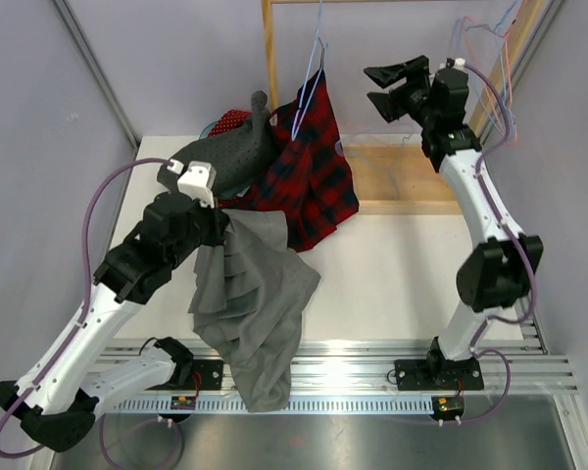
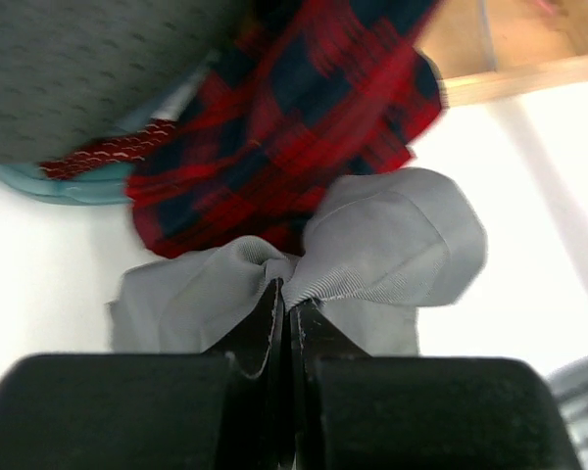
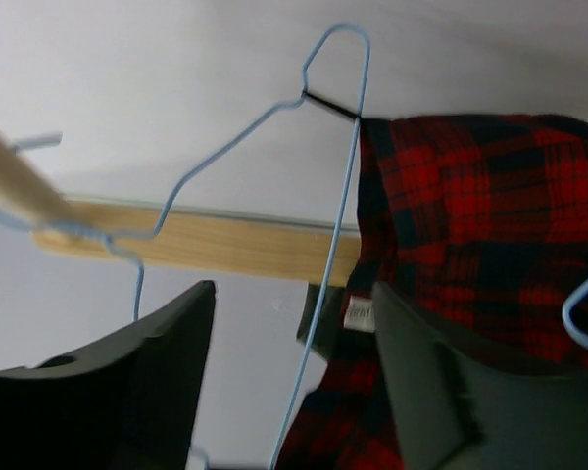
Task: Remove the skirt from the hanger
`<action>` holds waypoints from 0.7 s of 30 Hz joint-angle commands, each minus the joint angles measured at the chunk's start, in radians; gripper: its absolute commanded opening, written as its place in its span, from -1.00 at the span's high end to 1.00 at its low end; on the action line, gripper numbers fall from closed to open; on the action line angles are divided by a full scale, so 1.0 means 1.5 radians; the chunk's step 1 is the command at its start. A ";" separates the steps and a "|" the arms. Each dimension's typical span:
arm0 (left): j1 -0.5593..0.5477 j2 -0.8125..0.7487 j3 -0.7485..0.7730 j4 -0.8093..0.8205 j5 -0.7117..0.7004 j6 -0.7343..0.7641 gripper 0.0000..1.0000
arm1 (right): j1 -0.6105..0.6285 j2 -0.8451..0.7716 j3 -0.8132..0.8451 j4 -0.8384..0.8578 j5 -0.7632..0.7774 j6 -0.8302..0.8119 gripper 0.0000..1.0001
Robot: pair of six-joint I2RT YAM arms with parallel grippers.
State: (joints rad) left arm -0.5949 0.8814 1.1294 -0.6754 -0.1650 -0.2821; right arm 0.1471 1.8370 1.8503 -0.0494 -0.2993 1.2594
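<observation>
Skirt point(image 1: 314, 171) off hanger point(image 3: 342, 196), already freed; right gripper point(image 1: 374, 86) released beside hanger; left gripper point(image 2: 286, 294) grasping grey cloth point(image 2: 392, 245).

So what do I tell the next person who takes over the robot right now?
Left pincer: shut on the grey pleated skirt, which dangles past the near edge of the white table.
Right pincer: open, up by the thin blue wire hanger on the wooden rail.
Done: the skirt looks off the hanger.
Left: set the skirt down.
Note: a red tartan garment hangs on the hanger.
</observation>
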 commanded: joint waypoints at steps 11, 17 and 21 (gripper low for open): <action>0.226 0.322 0.658 -0.069 -0.095 0.161 1.00 | 0.029 -0.560 -0.370 -0.085 0.027 -0.194 -0.79; 0.295 0.506 0.852 0.114 -0.029 0.129 1.00 | 0.029 -0.695 -0.383 -0.258 0.099 -0.335 -0.89; 0.296 0.553 0.742 0.363 0.035 0.104 1.00 | 0.030 -0.728 -0.411 -0.341 0.159 -0.416 -0.92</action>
State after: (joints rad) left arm -0.1493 1.6455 2.3085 -0.4706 -0.2085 -0.0921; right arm 0.1890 0.7410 1.2747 -0.3985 -0.1688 0.7811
